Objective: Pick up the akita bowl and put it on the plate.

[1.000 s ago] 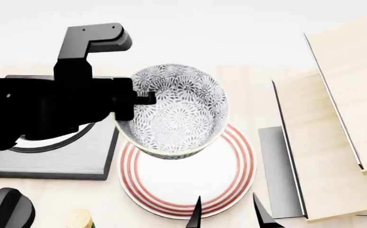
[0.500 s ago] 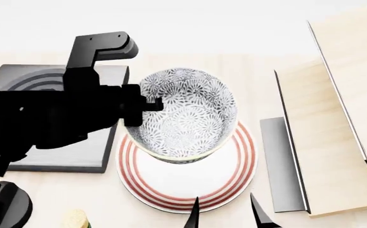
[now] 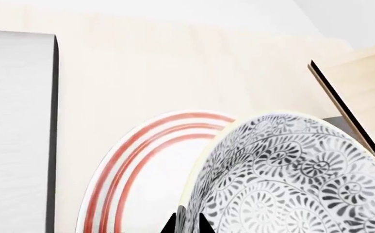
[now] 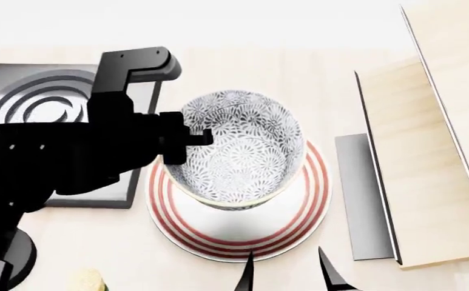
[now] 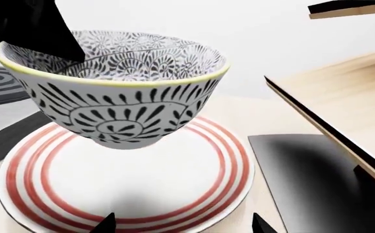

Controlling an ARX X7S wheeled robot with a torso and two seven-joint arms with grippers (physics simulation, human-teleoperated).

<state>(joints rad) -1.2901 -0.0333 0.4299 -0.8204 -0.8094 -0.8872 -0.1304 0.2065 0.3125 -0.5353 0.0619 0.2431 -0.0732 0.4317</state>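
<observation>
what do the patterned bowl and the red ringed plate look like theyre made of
The akita bowl looks like glazed ceramic: a smooth wall printed with dark grey florals and a pale cream rim. The plate also looks like glazed ceramic: a white, even surface with painted red rings. Both are simulator renders, so this is only a guess.

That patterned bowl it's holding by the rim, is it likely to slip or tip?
Possibly: the left gripper pinches only one edge of the bowl, so it may tilt. It looks rigid and glazed, hence maybe slippery. Its narrow foot, seen above the plate, might rock.
</observation>
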